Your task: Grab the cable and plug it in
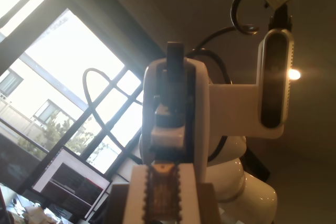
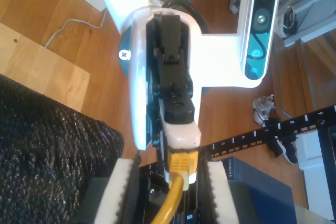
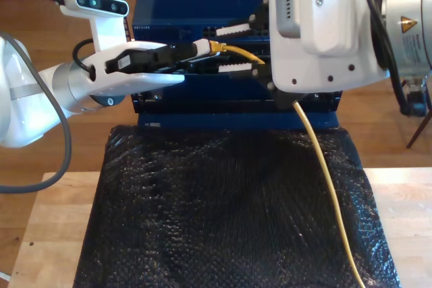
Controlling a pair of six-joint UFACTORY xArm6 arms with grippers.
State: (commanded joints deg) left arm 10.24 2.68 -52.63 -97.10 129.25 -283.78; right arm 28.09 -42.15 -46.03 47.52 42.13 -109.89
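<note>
Exterior view: my first gripper (image 3: 202, 46), reaching in from the exterior view's left, is clamped on the plug end of the cable (image 3: 324, 187) in front of the blue rack unit (image 3: 175, 5). From there the yellow line runs between the spread pads of my second gripper (image 3: 237, 50) and down across the black mat (image 3: 223, 214). In the second wrist view, my second gripper's pads (image 2: 118, 192) stand apart on either side of the cable without touching it.
</note>
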